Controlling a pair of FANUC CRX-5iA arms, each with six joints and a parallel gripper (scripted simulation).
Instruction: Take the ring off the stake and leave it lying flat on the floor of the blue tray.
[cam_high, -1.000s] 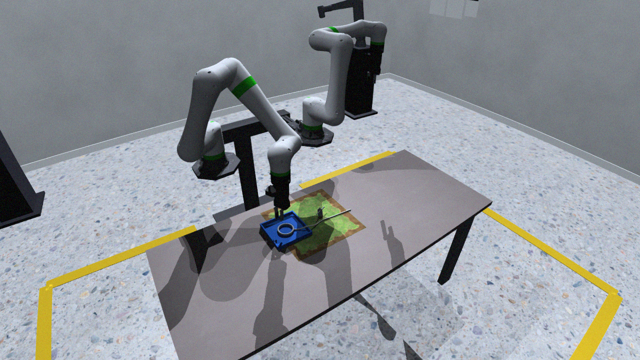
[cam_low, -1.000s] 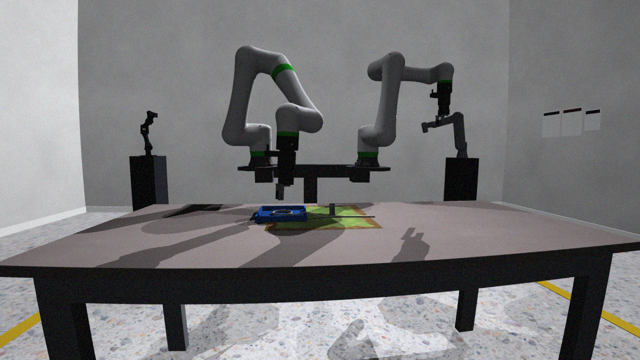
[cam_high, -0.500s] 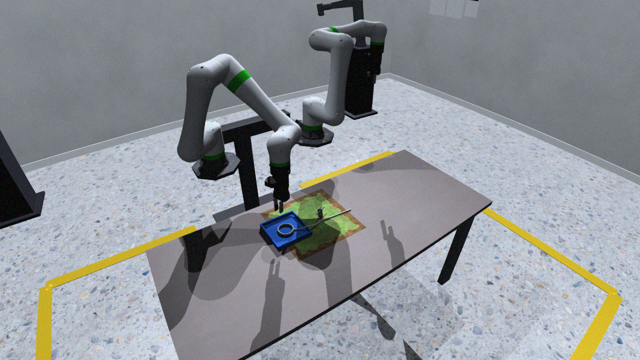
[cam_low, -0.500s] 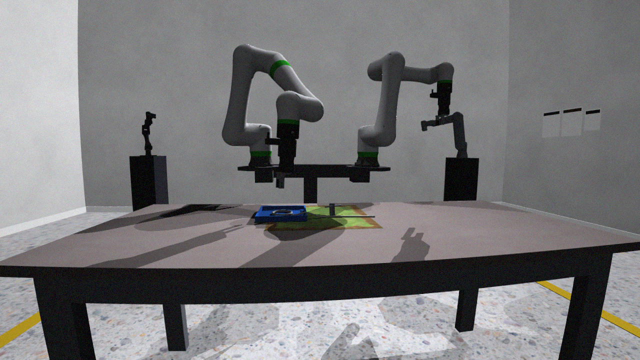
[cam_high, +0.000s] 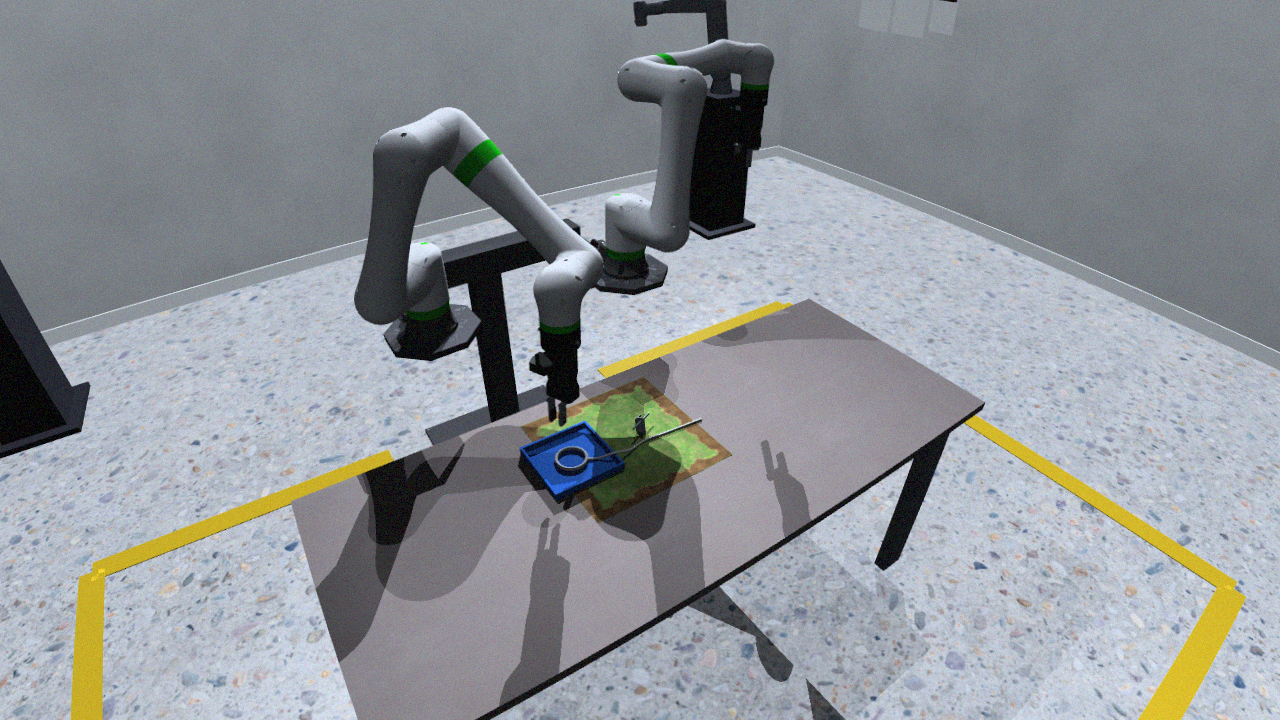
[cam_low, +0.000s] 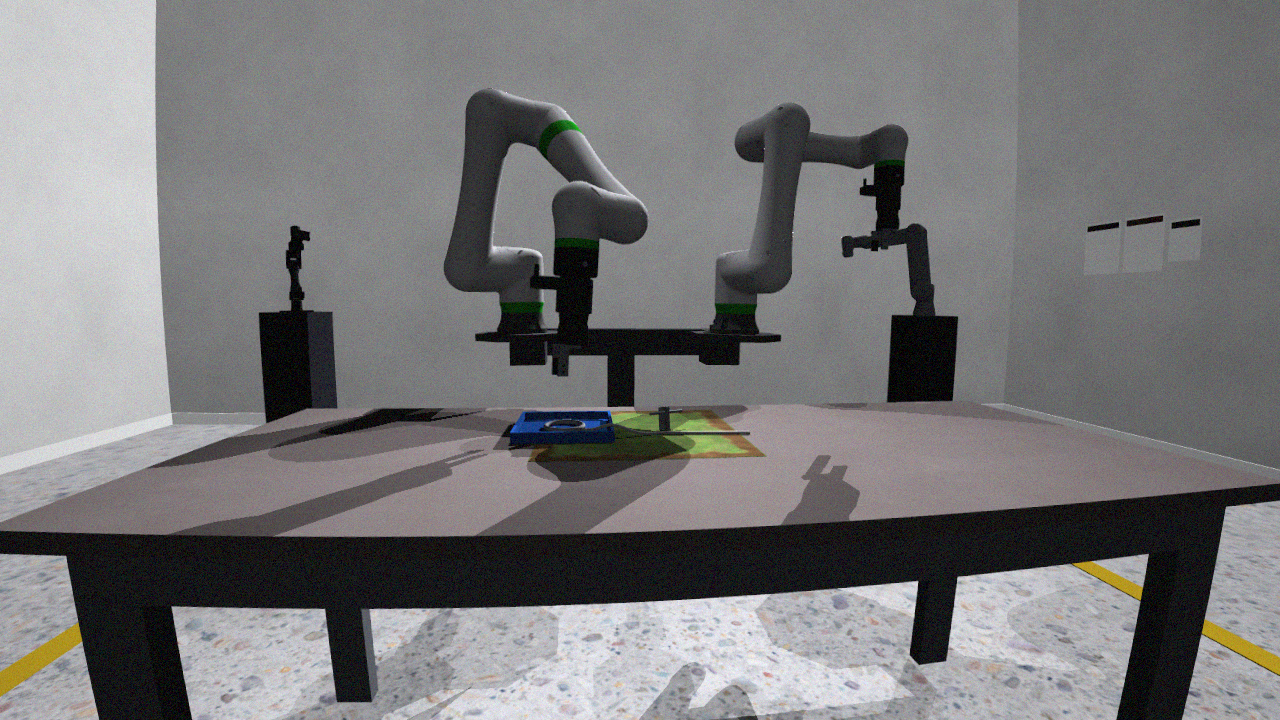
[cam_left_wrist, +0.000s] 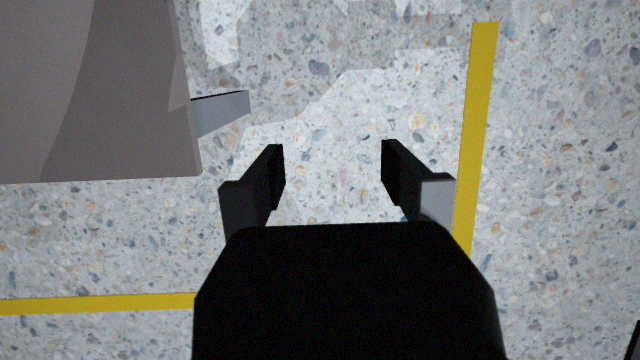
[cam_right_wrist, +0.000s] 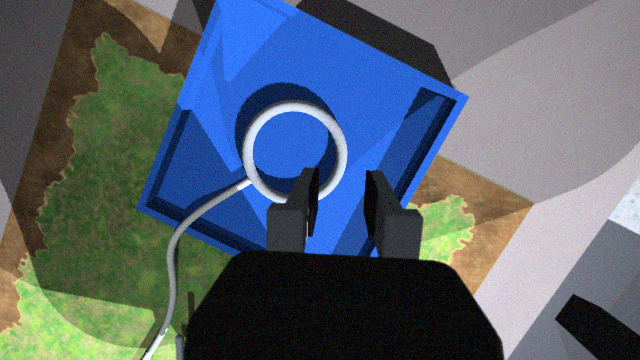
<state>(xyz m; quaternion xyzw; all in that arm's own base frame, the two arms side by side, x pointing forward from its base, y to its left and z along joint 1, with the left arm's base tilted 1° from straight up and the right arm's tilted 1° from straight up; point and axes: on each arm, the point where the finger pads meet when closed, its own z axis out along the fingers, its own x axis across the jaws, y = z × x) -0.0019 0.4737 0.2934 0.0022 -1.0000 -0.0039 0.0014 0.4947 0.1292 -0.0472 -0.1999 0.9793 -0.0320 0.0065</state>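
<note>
a brown-bordered green mat (cam_high: 707, 440) (cam_low: 716, 440) (cam_right_wrist: 100, 200) on the grey-brown table (cam_high: 805, 385) (cam_low: 939, 456) (cam_left_wrist: 140, 140) (cam_right_wrist: 500, 125), yellow floor stripes (cam_high: 241, 512) (cam_low: 1105, 579) (cam_left_wrist: 477, 125) around it

Two lt-grey, rounded arms (cam_high: 398, 214) (cam_low: 478, 197), upper L and upper ctr of top view, green bands at the joints, blk wrists, blk fingers w/ flat dark pads!
</note>
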